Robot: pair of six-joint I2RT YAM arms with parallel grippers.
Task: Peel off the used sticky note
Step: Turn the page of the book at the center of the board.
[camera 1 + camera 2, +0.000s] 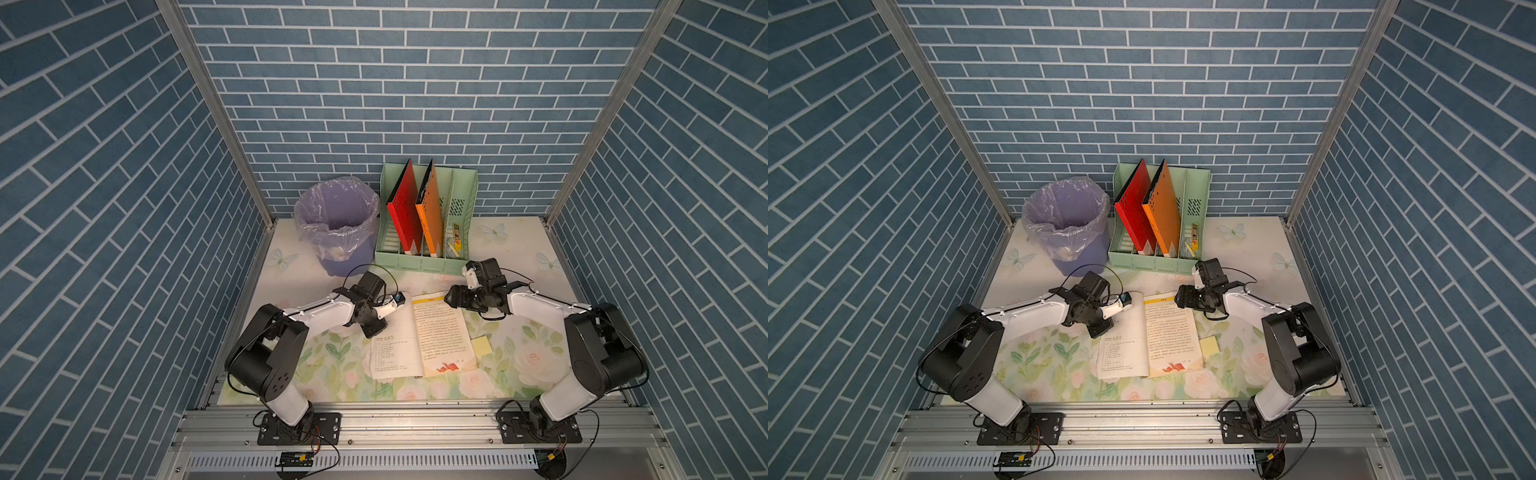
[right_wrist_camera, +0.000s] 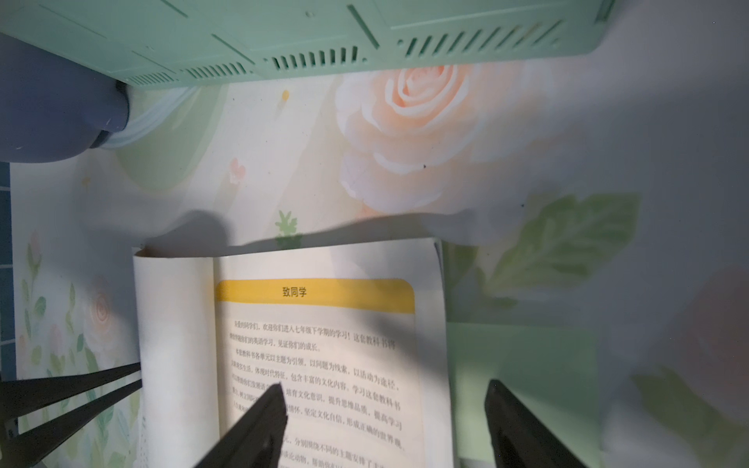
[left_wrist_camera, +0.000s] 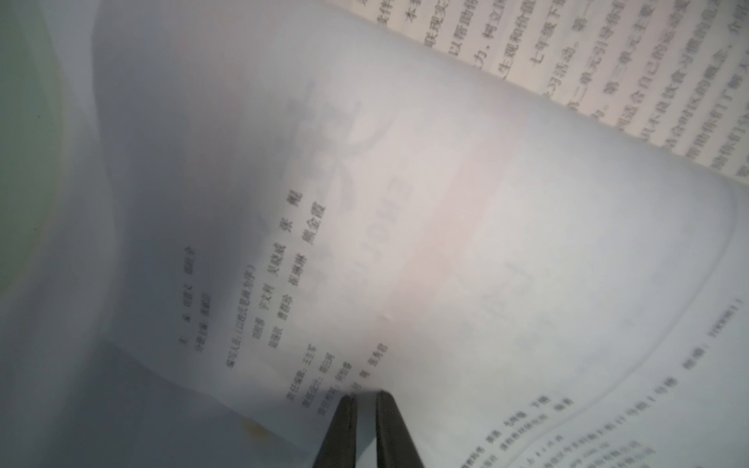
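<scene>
The used sticky note (image 1: 481,345), a small pale-yellow paper square, lies flat on the floral-printed worktop (image 1: 328,361), right against the outer edge of the open paperback textbook (image 1: 442,332) on its printed right-page side. Whether an edge is tucked under the book cannot be told. It should handle as a thin, limp, almost weightless sheet held down only by a tacky strip, so it would crease or tear if dragged. A free corner away from the book looks the best place to nip it, followed by a slow lift. The right tool (image 2: 385,405) hangs above that side of the book with its jaws spread wide and empty, its fingers by the page's far outer corner and not over the note. The left tool (image 3: 363,399) is nearly closed and appears to pinch the edge of the book's white left-hand page (image 3: 405,202), which bows upward. Beyond the far edge of the book stand a lavender waste bin (image 1: 336,262) with a clear liner and a mint-green file rack (image 1: 415,264) holding a red folder (image 1: 405,212) and an orange folder (image 1: 433,216), all well apart from the note. The book's own edge is the nearest obstacle to a finger.
</scene>
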